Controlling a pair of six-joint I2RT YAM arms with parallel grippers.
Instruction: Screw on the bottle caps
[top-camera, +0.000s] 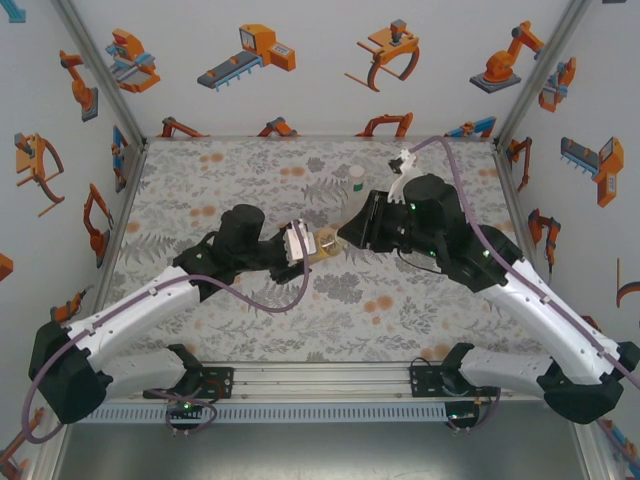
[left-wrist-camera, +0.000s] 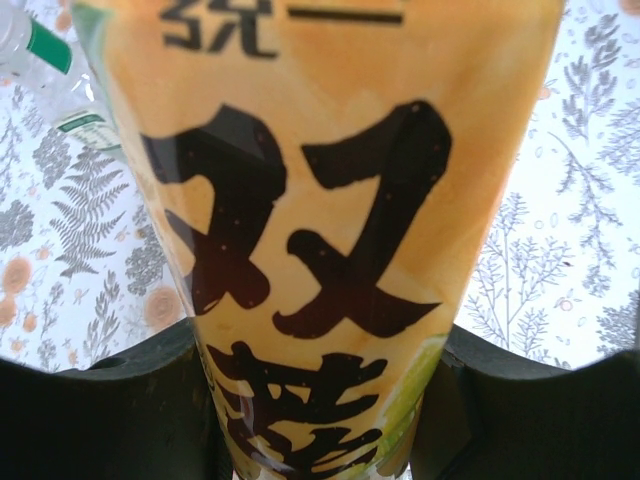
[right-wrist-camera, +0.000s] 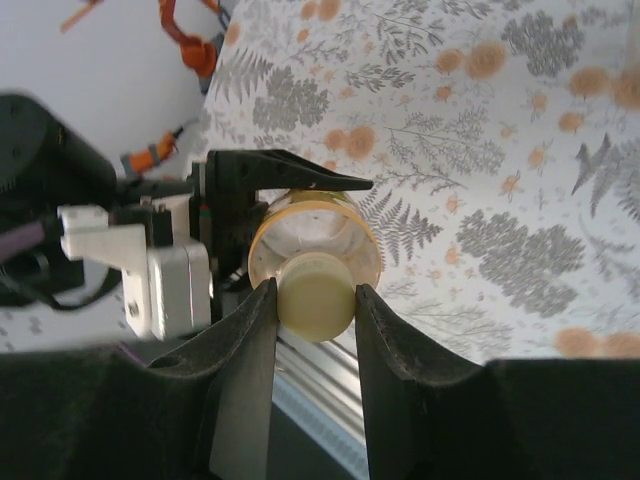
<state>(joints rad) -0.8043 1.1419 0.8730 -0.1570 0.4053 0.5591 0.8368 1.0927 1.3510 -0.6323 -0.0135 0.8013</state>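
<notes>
The yellow-orange labelled bottle (top-camera: 324, 244) hangs on its side above the table's middle, between the two arms. My left gripper (top-camera: 300, 246) is shut around its body; the label (left-wrist-camera: 330, 230) sits squeezed between the black fingers (left-wrist-camera: 100, 410). The bottle's clear shoulder (right-wrist-camera: 345, 235) faces my right gripper (right-wrist-camera: 315, 300), which is shut on a pale yellow cap (right-wrist-camera: 315, 297) sitting at the bottle's mouth. From above, my right gripper (top-camera: 347, 234) meets the bottle's neck end.
A short bottle with a white top (top-camera: 356, 178) stands upright at the back of the table. A clear bottle with a green band (left-wrist-camera: 35, 50) stands at the upper left of the left wrist view. The flowered tabletop (top-camera: 250, 320) lies open in front of the arms.
</notes>
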